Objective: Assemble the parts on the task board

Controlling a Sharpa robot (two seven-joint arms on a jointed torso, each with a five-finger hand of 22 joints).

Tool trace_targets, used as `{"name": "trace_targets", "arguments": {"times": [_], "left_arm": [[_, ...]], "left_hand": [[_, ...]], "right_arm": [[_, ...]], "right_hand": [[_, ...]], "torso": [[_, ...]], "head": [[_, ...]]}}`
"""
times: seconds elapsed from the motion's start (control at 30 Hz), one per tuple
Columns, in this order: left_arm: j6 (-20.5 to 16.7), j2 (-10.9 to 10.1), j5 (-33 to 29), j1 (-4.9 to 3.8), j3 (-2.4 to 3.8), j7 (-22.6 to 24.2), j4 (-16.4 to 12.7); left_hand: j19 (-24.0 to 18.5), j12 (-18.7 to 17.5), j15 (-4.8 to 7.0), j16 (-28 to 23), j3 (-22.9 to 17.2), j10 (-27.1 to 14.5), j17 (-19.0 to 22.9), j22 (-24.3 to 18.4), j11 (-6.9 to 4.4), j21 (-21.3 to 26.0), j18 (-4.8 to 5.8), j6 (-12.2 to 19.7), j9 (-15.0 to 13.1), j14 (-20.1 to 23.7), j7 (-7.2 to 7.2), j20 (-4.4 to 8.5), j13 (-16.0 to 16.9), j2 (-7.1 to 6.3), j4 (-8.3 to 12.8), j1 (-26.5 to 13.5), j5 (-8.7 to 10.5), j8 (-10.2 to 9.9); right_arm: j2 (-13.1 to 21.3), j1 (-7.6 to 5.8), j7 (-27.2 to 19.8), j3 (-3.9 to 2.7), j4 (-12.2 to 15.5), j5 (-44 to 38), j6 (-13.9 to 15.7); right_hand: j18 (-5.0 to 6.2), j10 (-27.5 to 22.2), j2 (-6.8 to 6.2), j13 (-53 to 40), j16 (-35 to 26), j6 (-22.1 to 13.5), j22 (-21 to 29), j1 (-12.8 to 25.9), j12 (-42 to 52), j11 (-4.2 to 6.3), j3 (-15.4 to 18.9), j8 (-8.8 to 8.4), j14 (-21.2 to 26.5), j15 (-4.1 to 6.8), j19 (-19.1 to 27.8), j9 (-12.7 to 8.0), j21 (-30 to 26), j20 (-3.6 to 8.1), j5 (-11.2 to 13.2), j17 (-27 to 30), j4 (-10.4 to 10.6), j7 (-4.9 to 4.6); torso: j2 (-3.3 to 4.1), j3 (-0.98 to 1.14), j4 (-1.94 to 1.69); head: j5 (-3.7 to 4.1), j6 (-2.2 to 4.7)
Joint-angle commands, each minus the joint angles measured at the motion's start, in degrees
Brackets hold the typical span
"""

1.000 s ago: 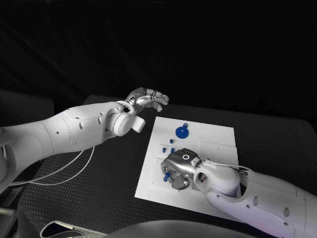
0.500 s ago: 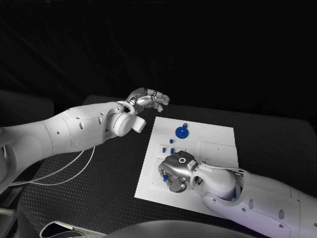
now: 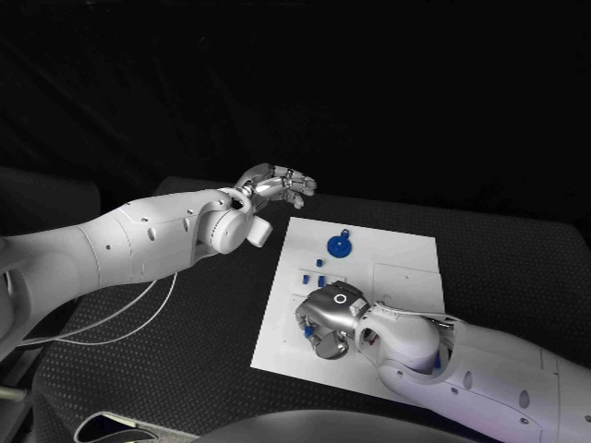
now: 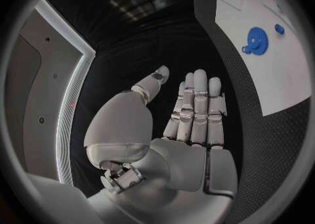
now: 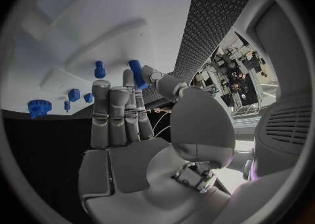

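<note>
- Your right silver many-fingered hand (image 3: pixel 331 318) sits low over the near part of the board, and in the right wrist view (image 5: pixel 131 129) you can see it pinching a small blue cylindrical peg (image 5: pixel 136 73) between thumb and fingertip, the other fingers straight and side by side.
- Your left silver hand (image 3: pixel 277 185) hangs past the board's far left corner, above the table, holding nothing; the left wrist view (image 4: pixel 177 129) shows its fingers stretched out flat.
- The black textured table (image 3: pixel 509 268) carries the flat white rectangular task board (image 3: pixel 403 268) in its middle.
- On the board's far part you have a round blue toothed gear (image 3: pixel 340 245).
- Between the gear and your right hand lie several small blue pieces (image 3: pixel 316 273), close together.
</note>
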State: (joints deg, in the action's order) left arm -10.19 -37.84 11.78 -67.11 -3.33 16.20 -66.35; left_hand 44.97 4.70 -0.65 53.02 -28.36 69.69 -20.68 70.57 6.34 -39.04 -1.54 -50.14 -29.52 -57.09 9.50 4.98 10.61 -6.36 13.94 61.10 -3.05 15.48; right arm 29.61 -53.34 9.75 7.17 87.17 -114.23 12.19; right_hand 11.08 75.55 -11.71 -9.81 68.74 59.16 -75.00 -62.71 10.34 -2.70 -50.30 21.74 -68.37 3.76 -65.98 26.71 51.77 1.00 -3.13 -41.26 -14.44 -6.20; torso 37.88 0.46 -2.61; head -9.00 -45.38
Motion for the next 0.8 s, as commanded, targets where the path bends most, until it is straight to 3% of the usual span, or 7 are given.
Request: {"name": "trace_targets", "arguments": {"times": [0.03, 0.07, 0.1, 0.23, 0.47, 0.6, 0.8], "left_arm": [[0.8, 0.0, -0.3, -0.04, 0.04, 0.3, -0.1], [0.8, 0.0, -0.3, -0.04, 0.04, 0.3, -0.1], [0.8, 0.0, -0.3, -0.04, 0.04, 0.2, -0.1], [0.8, 0.0, -0.3, -0.04, 0.04, 0.3, -0.1], [0.8, -0.1, -0.3, -0.04, 0.04, 0.3, 0.0], [0.7, -0.1, -0.3, -0.04, 0.04, 0.2, 0.1], [0.8, -0.1, -0.3, -0.04, 0.04, 0.2, 0.1]], "left_hand": [[0.6, -0.1, -0.03, -0.2, 0.0, -0.4, -0.1, 0.1, 0.09, 0.4, -0.55, 0.3, 0.1, -0.5, 0.12, -0.01, -0.1, 0.56, -0.1, -0.1, -0.18, 0.2], [0.6, -0.1, -0.03, -0.2, 0.0, -0.4, -0.1, 0.1, 0.09, 0.4, -0.55, 0.3, 0.1, -0.5, 0.12, -0.01, -0.1, 0.55, -0.2, -0.1, -0.18, 0.2], [0.6, -0.1, -0.03, -0.2, 0.0, -0.4, -0.1, 0.1, 0.1, 0.4, -0.55, 0.3, 0.1, -0.5, 0.12, -0.01, -0.1, 0.55, -0.2, -0.1, -0.18, 0.2], [0.6, -0.1, -0.03, -0.3, 0.0, -0.5, -0.1, 0.1, 0.1, 0.4, -0.55, 0.4, 0.1, -0.5, 0.13, -0.01, -0.1, 0.53, -0.2, -0.1, -0.18, 0.2], [0.6, -0.1, -0.04, -0.3, 0.0, -0.5, -0.1, 0.1, 0.11, 0.4, -0.56, 0.4, 0.1, -0.4, 0.13, -0.01, -0.1, 0.51, -0.1, -0.1, -0.18, 0.2], [0.5, -0.1, -0.06, -0.4, 0.0, -0.5, -0.1, 0.2, 0.11, 0.5, -0.55, 0.4, 0.1, -0.4, 0.14, -0.02, -0.1, 0.47, -0.1, 0.0, -0.18, 0.2], [0.5, -0.1, -0.08, -0.4, 0.0, -0.5, -0.2, 0.2, 0.12, 0.5, -0.55, 0.4, 0.1, -0.3, 0.14, -0.03, -0.1, 0.48, -0.1, 0.0, -0.19, 0.2]], "right_arm": [[0.3, 0.5, -1.1, 0.44, -0.1, 2.1, -0.4], [0.4, 0.5, -1.1, 0.44, -0.1, 2.3, 0.1], [0.4, 0.5, -1.0, 0.44, 0.0, 2.4, 1.2], [0.8, 0.5, -0.5, 0.44, 0.3, 2.6, 4.4], [2.4, 0.48, 0.9, 0.33, 2.6, 2.5, 8.8], [3.6, 0.04, 1.6, -0.43, 4.2, 2.5, 10.7], [6.2, -1.48, 0.4, -2.55, 6.8, 5.7, 12.2]], "right_hand": [[3.92, -0.6, -1.21, 0.1, -0.3, -0.5, -0.8, 0.3, -0.4, -0.11, 0.2, -0.4, 0.4, -0.25, 0.3, -0.3, -0.3, -0.06, -0.3, 0.1, 0.4, -0.26], [3.76, -3.4, -4.11, 0.8, -0.4, -3.2, -0.8, 2.6, -1.9, -1.22, 2.2, -1.92, 0.6, -1.11, 0.6, -1.0, -0.3, -0.21, -0.8, 0.1, 0.6, -1.35], [3.92, -4.9, -5.05, 1.1, -0.5, -4.6, -0.9, 3.4, -2.8, -1.67, 3.5, -2.72, 0.8, -1.76, 0.9, -1.3, -0.4, -0.23, -0.3, 0.1, 0.5, -2.02], [3.92, -8.5, -5.37, 2.2, -0.6, -7.8, -1.0, 4.3, -4.9, -3.17, 7.6, -4.43, 1.6, -3.21, 1.9, -2.2, -0.7, -0.45, 0.0, 0.1, -1.0, -3.49], [3.92, -11.1, -5.61, 3.3, -0.4, -9.9, -1.1, 4.9, -6.2, -3.91, 11.3, -5.23, 2.4, -3.88, 2.9, -2.6, -0.9, -0.75, 0.0, -0.1, -2.3, -3.62], [3.92, -11.6, -5.65, 3.6, 0.0, -10.3, -1.1, 5.2, -6.3, -3.96, 13.3, -5.22, 2.5, -3.96, 3.0, -2.6, -0.8, -0.72, 0.0, -0.3, -2.3, -3.61], [3.92, -12.0, -5.65, 4.0, 0.1, -10.7, -1.0, 5.1, -6.3, -3.95, 14.8, -5.16, 2.7, -3.92, 3.2, -2.6, -0.8, -0.63, 0.1, -0.3, -2.2, -3.46]], "torso": [[0.0, 0.01, 0.03], [0.0, 0.01, 0.03], [0.01, 0.03, 0.03], [0.0, 0.07, 0.04], [-0.02, 0.1, 0.06], [-0.03, 0.1, 0.1], [-0.03, 0.14, 0.13]], "head": [[0.02, 0.01], [0.02, 0.01], [0.03, 0.02], [0.06, 0.06], [0.17, 0.3], [0.43, 0.57], [0.95, 0.97]]}}
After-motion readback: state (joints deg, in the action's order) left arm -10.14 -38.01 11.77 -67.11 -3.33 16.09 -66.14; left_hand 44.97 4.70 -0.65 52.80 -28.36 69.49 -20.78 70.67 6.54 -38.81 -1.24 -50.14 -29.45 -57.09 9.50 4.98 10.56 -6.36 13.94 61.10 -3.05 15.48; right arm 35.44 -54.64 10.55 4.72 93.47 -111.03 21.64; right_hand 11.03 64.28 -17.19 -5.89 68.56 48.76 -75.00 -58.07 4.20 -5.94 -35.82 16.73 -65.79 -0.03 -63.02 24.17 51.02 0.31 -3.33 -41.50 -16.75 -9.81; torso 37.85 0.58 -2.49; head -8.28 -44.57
